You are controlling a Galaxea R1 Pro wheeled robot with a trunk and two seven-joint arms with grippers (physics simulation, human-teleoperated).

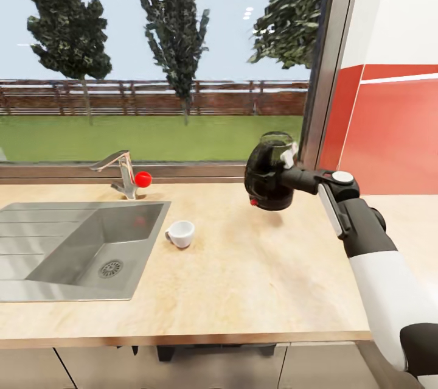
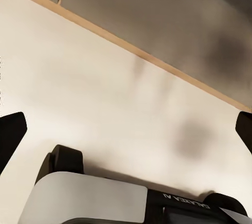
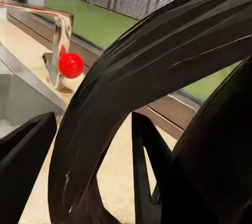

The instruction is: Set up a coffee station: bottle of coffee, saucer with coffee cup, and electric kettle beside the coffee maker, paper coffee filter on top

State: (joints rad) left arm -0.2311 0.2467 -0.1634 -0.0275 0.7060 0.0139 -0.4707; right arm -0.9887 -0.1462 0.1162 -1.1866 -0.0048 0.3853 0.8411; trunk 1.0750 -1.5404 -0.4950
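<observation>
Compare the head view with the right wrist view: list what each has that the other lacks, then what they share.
Head view, missing from the wrist view: the white cup standing on the countertop beside the sink, the sink's drain, the right arm and the red wall.
Right wrist view, missing from the head view: a close look through the loop of the kettle's handle, with the jaws closed around it.
Both: the kettle, the faucet with its red knob, the countertop, grass and fence.
</observation>
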